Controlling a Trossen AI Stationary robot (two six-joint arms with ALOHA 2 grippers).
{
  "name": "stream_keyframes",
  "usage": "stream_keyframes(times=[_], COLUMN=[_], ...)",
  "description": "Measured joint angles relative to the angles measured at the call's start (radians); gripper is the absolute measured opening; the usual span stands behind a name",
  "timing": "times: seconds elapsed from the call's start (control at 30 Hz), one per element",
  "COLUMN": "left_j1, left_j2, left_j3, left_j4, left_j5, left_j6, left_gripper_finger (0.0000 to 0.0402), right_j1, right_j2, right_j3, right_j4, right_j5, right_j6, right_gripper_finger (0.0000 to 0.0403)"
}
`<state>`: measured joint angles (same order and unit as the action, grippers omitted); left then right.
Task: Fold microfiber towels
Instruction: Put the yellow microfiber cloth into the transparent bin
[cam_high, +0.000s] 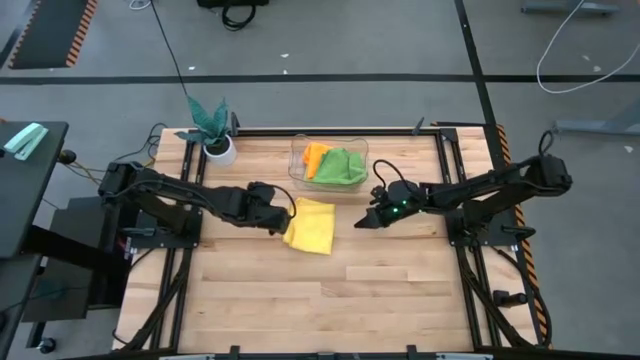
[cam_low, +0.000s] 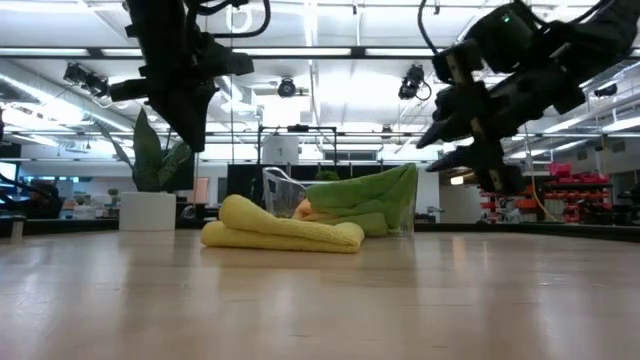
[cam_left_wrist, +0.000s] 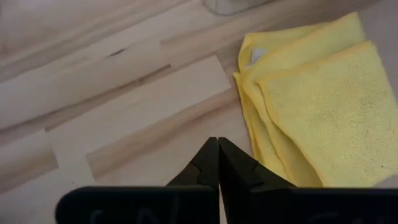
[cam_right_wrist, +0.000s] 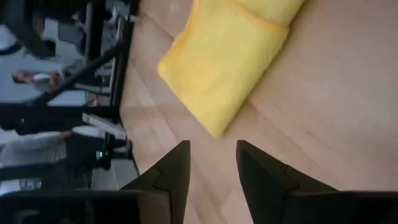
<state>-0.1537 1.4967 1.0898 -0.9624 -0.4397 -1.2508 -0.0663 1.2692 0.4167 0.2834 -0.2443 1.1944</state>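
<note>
Yellow towel (cam_high: 311, 226) lies folded mid-table, nearer the far edge. My left gripper (cam_high: 283, 218) hovers clenched beside it; my right gripper (cam_high: 366, 220) is released. Bin (cam_high: 300, 170) holds the orange towel (cam_high: 314, 155) and green towel (cam_high: 342, 166).

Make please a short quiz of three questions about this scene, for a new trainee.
1. True or false: the yellow towel lies folded on the table.
2. Which gripper has its fingers apart? A) left gripper B) right gripper
3. Fill in: the darker green towel and the orange towel are in the clear ____.

Key: 1 true; 2 B; 3 bin.
</note>
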Motion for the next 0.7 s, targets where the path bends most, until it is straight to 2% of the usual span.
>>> stream_keyframes(times=[0.17,0.33,0.53,0.7], left_j1=[0.016,0.021,0.003,0.001], left_j2=[-0.041,-0.077,-0.117,-0.146], left_j3=[-0.030,-0.086,-0.159,-0.210], left_j4=[0.000,0.003,0.046,0.093], left_j5=[-0.003,-0.001,0.001,0.012], left_j6=[0.033,0.006,-0.050,-0.054], left_gripper_finger=[0.0036,0.0080,0.0108,0.0112], right_j1=[-0.026,0.000,0.066,0.076], right_j2=[0.088,0.173,0.261,0.328], right_j3=[0.002,0.002,0.015,0.066], right_j4=[0.114,0.116,0.283,0.247], right_j5=[0.010,0.007,0.144,0.236], right_j6=[0.039,0.119,0.261,0.313], right_gripper_finger=[0.0146,0.0155,0.0158,0.0158])
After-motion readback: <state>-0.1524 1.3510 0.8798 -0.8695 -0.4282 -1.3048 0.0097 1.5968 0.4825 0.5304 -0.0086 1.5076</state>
